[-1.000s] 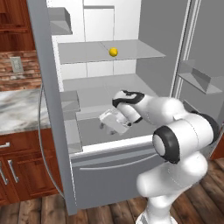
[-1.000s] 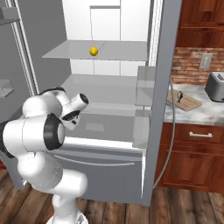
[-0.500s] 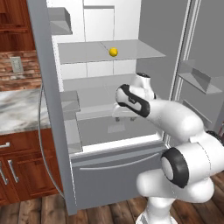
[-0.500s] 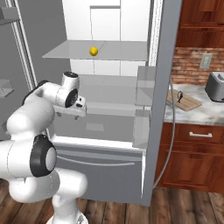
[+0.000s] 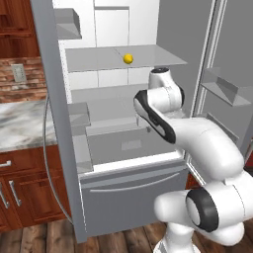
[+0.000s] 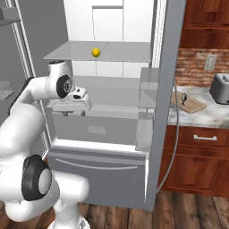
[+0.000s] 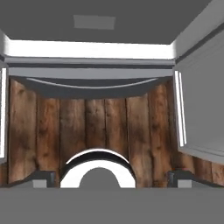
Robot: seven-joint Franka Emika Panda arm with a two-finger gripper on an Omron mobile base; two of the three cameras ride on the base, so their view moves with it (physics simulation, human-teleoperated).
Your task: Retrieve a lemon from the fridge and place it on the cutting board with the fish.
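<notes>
The lemon (image 5: 128, 58) (image 6: 95, 52) lies on the upper glass shelf of the open fridge (image 5: 128, 190) (image 6: 97, 172). My gripper (image 6: 74, 112) hangs in front of the middle shelves, below and left of the lemon, pointing down. In the hand view the gripper (image 7: 112, 178) is open with nothing between its fingertips (image 7: 42, 177), looking down on the fridge drawer (image 7: 94, 85) and the wood floor. The cutting board (image 6: 193, 103) rests on the counter right of the fridge, with the dark fish (image 6: 184, 97) on it.
Both fridge doors stand open, with door bins (image 6: 148, 87) (image 5: 225, 89) on their inner sides. A toaster (image 6: 220, 88) sits on the marble counter (image 6: 203, 117) past the board. Another marble counter (image 5: 20, 123) lies left of the fridge.
The arm has lifted from the lower shelf level, its wrist now up near the upper shelf. The jaws have stayed open; the lemon has not moved.
</notes>
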